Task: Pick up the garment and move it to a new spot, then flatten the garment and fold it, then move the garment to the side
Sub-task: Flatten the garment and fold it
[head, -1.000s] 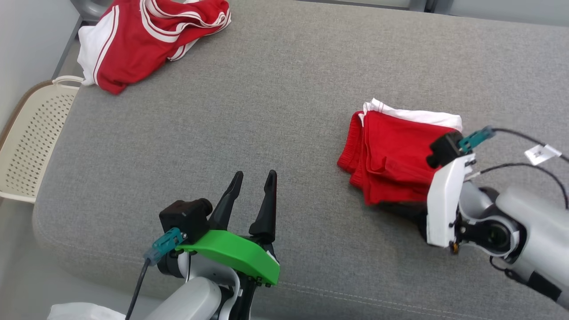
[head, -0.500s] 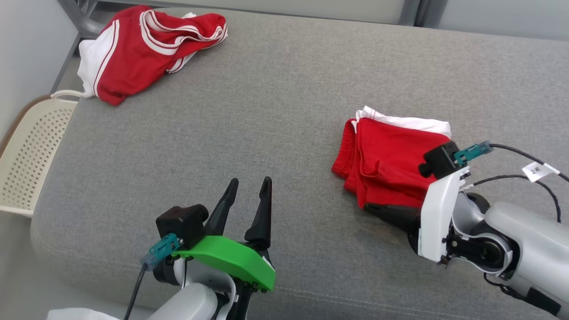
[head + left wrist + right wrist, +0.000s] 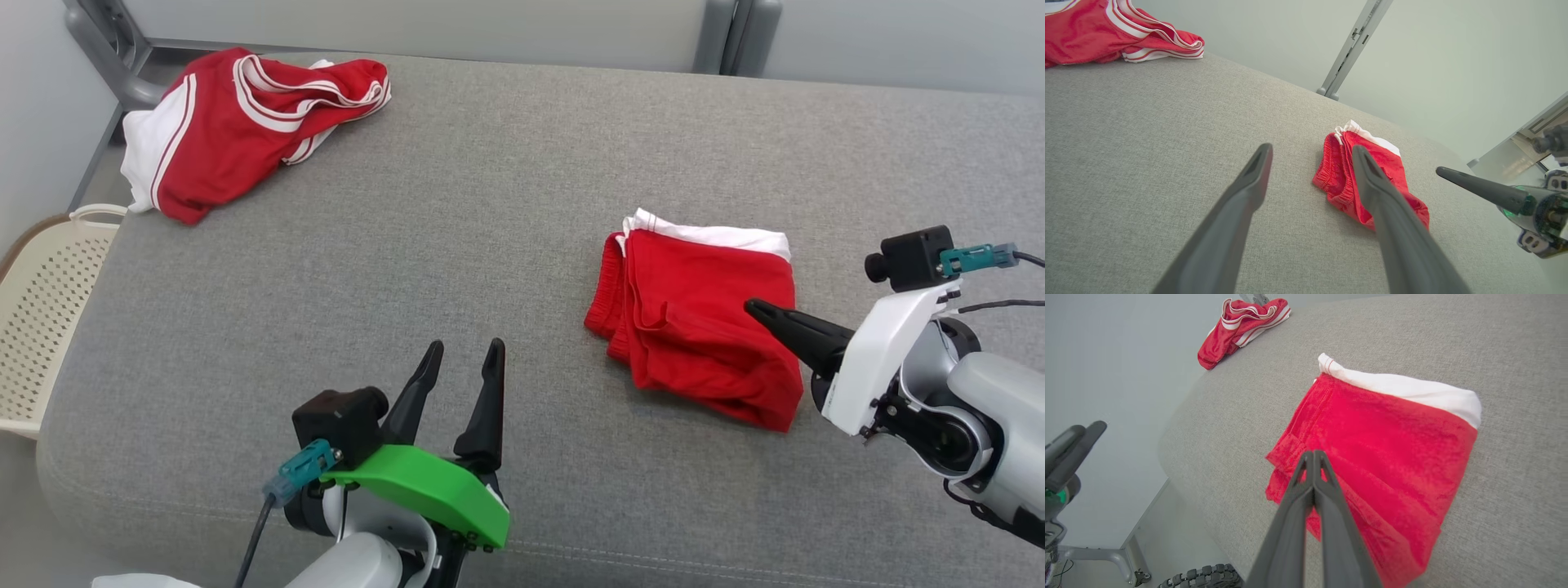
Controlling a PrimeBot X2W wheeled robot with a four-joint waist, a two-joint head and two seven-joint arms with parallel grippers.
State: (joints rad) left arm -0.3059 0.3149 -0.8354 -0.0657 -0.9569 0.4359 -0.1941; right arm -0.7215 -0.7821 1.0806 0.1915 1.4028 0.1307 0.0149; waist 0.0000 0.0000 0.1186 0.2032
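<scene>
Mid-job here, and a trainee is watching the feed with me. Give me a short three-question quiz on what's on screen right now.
1. True or false: the left gripper stands open and holds nothing.
2. The right gripper is: A) wide open; B) shut, pointing over the folded red garment; C) shut on a lifted cloth.
3. Fill in: the crumpled red-and-white garment lies at the grey cushion's far ____ corner.
Key: 1 true; 2 B; 3 left.
</scene>
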